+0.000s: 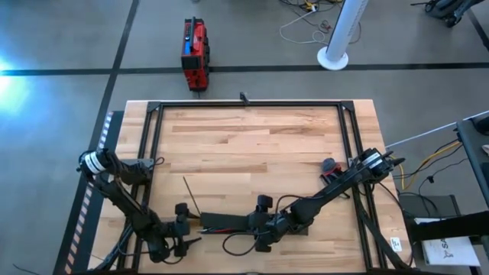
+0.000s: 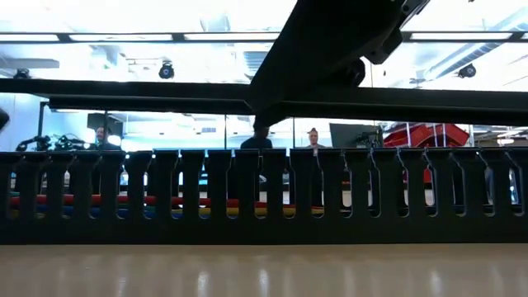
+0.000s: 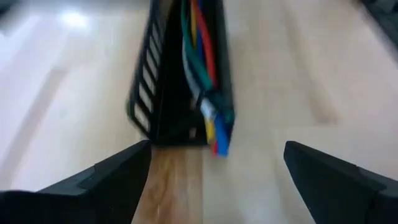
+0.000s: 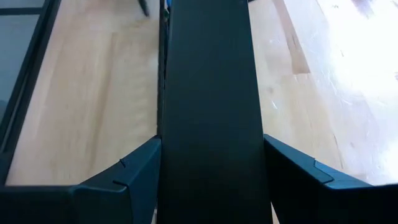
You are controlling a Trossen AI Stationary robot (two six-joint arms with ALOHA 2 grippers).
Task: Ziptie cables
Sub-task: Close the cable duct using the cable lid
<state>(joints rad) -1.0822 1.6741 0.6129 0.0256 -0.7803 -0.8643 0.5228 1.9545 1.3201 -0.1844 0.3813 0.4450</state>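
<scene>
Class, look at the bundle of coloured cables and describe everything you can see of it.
The cables are thin, flexible, plastic-sheathed wires in green, red, yellow, blue and white. They lie lengthwise inside a long black slotted bar on the wooden table, their ends poking out of its open end. In the low view their colours show through the bar's slots. The open left gripper faces the ends without touching them.
</scene>
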